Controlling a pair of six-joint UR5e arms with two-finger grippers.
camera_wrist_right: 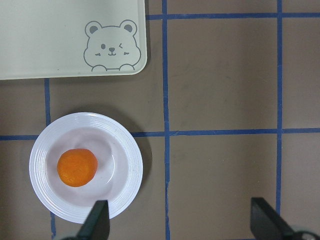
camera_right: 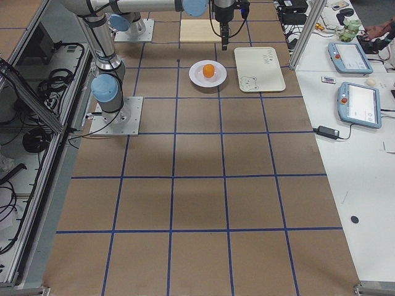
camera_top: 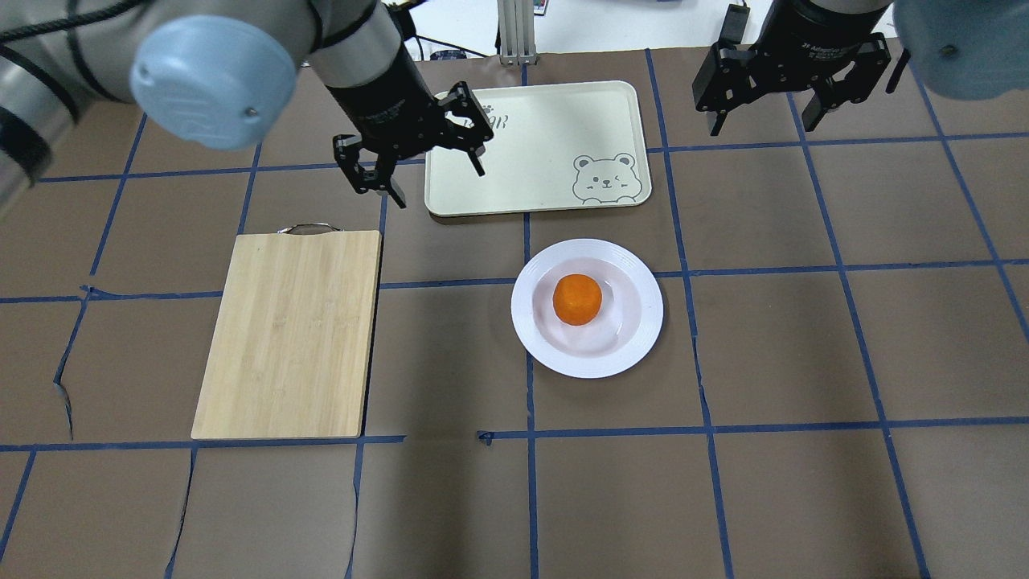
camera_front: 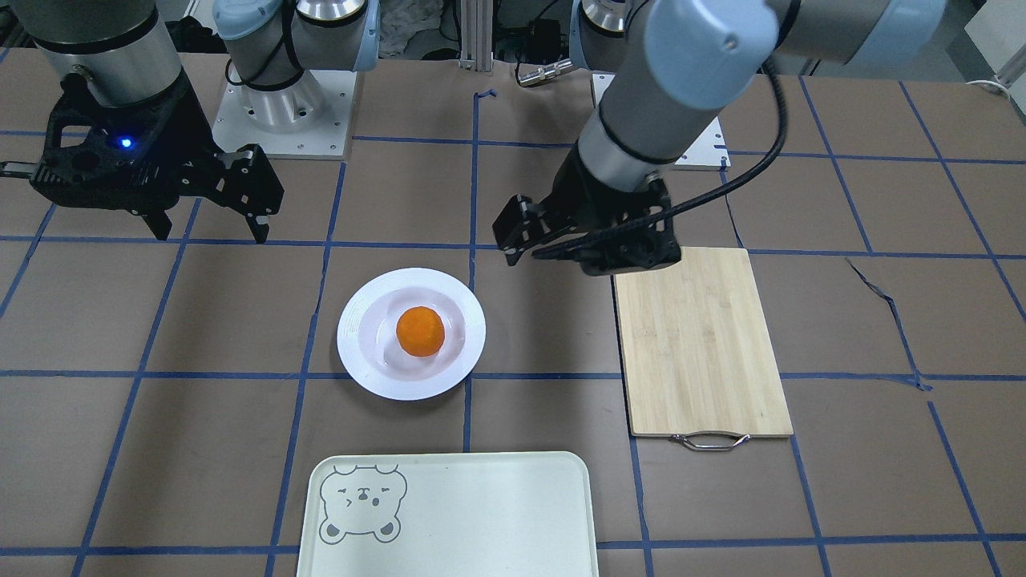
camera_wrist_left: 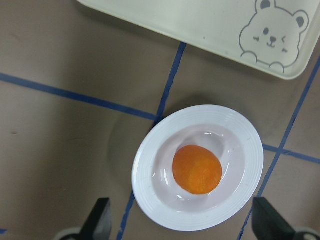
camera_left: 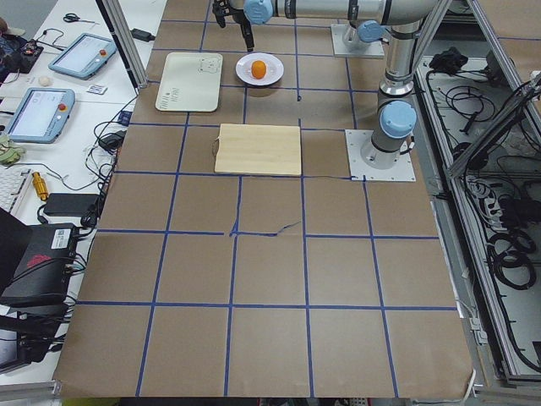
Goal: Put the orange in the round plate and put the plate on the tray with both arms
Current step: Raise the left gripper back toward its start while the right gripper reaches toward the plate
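The orange (camera_top: 577,299) (camera_front: 420,330) lies in the well of the white round plate (camera_top: 647,322) (camera_front: 357,344), which rests on the table. The cream tray (camera_top: 547,121) (camera_front: 481,513) with its bear face lies empty just beyond the plate. My left gripper (camera_top: 418,173) (camera_front: 553,252) hangs open in the air, holding nothing, between the tray's left end and the cutting board. My right gripper (camera_top: 760,121) (camera_front: 210,228) hovers open and empty, to the right of the tray. Both wrist views look down on the orange (camera_wrist_left: 197,169) (camera_wrist_right: 76,167), the plate (camera_wrist_left: 145,180) (camera_wrist_right: 37,170) and the tray (camera_wrist_left: 200,20) (camera_wrist_right: 50,40).
A bamboo cutting board (camera_top: 289,338) (camera_front: 697,344) with a metal handle lies flat to the plate's left in the overhead view. Brown paper with blue tape lines covers the table. Desks with tablets stand past the tray's side.
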